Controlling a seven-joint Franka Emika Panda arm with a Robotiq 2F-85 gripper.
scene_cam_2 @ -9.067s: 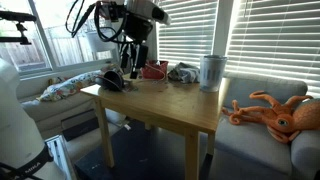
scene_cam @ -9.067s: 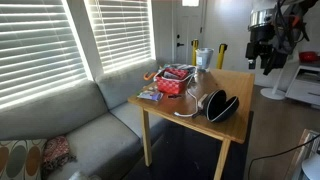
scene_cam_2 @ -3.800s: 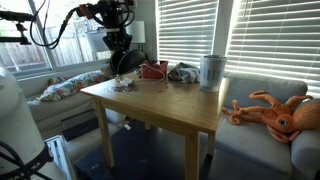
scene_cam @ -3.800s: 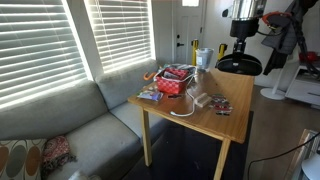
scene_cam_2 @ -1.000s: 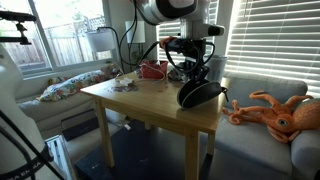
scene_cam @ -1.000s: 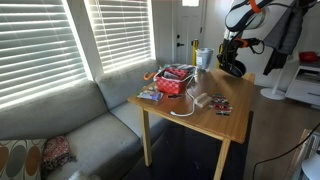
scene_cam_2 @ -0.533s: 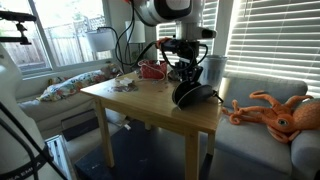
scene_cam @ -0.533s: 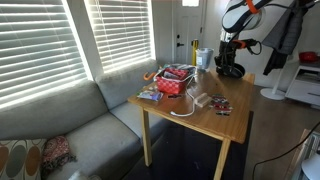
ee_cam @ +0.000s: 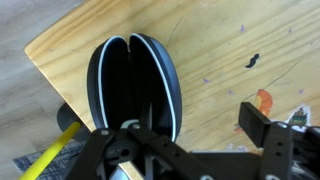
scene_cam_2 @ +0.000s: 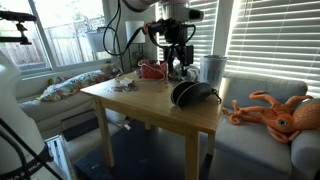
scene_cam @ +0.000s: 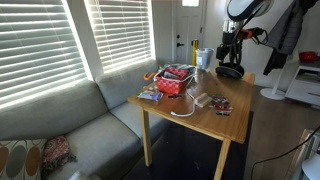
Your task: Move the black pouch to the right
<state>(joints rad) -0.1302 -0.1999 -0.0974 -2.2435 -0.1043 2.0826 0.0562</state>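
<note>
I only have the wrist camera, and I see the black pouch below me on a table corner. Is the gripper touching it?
Observer: No. In an exterior view the gripper hangs above the black pouch, apart from it, and the pouch lies on the table.
Operator: Anything tall close to it?
Observer: Yes, a pale cup stands on the table just behind the pouch.
Operator: What is past that table edge?
Observer: The wood floor with a yellow post standing on it.
</note>
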